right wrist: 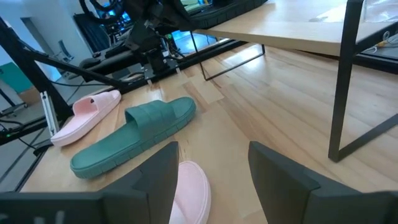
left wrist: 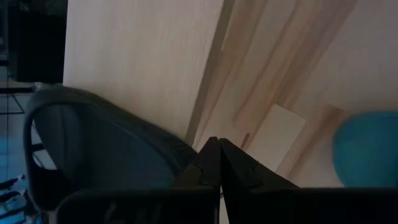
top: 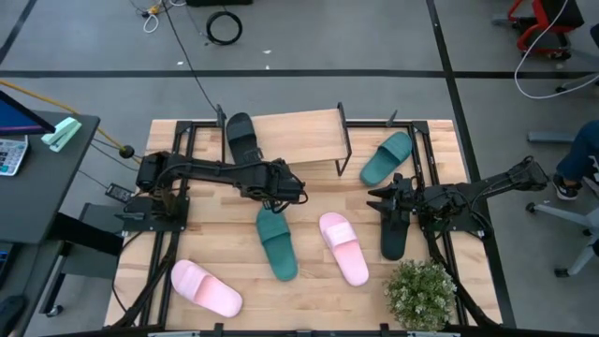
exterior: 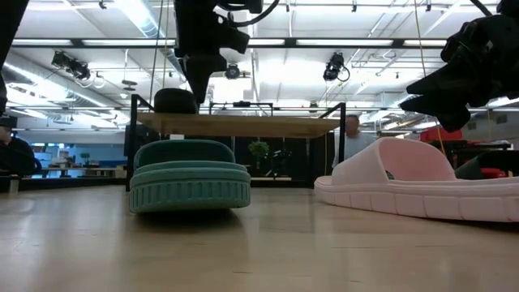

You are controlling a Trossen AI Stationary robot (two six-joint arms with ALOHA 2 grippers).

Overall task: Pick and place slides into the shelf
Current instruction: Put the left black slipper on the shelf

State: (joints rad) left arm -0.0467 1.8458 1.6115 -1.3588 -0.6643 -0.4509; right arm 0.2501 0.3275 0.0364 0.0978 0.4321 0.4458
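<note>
Left gripper sits at frame centre in the high view, just above a teal slide – its fingers pressed together on nothing, with one black slide resting on the left end of the shelf in the upper middle. Right gripper hovers at centre right with its fingers spread apart over the other black slide. A second teal slide lies right of the shelf – one pink slide at lower centre, another at lower left.

Two dark jointed arms (matte black), blocky flat-sided jaws.
</note>
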